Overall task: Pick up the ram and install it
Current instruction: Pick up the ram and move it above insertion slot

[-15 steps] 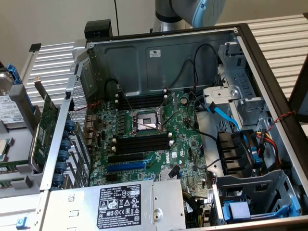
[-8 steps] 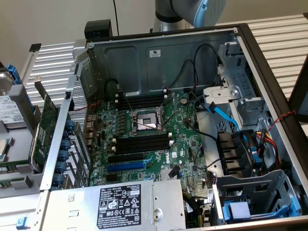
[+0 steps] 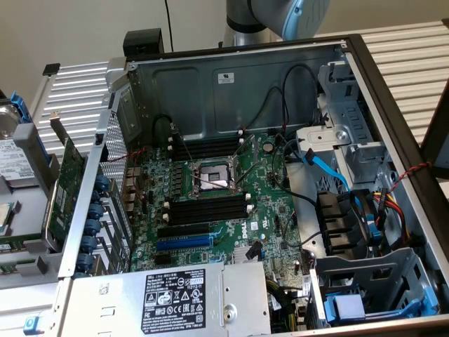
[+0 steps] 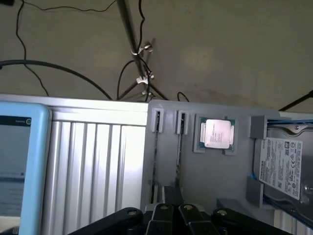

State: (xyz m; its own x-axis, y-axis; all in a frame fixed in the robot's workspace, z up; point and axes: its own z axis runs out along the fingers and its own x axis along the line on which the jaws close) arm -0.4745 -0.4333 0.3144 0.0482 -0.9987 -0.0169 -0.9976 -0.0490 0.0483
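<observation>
Hovers w/ tool (image 4: 172, 201) just over grey tray (image 4: 215, 181), roughly in line w/ the ram (image 4: 178, 156). Tool state: can't tell, apart or together.

Not yet lifted. Stands on edge in a slotted holder of tray, seen as a thin dark line. 2nd stick (image 4: 154, 161) just beside it in the neighbouring holder. CPU chip (image 4: 217, 133) on the other side, hard drive (image 4: 283, 166) beyond that.

Exterior view: open PC case (image 3: 210, 84) mid-frame, motherboard (image 3: 270, 225) on its floor, CPU socket (image 3: 210, 179) mid-board. Empty black slots w/ white clips at 12 o'clock of socket (image 3: 207, 149) and at 6 o'clock (image 3: 207, 209). Arm (image 3: 280, 14) at 12 o'clock of frame, behind case wall. Green card (image 3: 66, 182) outside case at 9 o'clock.

Possible trouble, judging from here:
- Could tilt or slip if pinched off-centre: thin, flat, little to hold.
- Could knock or drag 2nd stick, being so close.
- Could bind in holder if pulled at an angle.
- Could snag on black cables (image 3: 270, 105) hanging near the 12 o'clock slots on the way in.
- Could scrape socket, which lies between both slot banks.
- Would jam, or crack a slot, if pressed down tilted or w/ notch reversed.
- Won't seat if clips are shut; can't tell clip position.
</observation>
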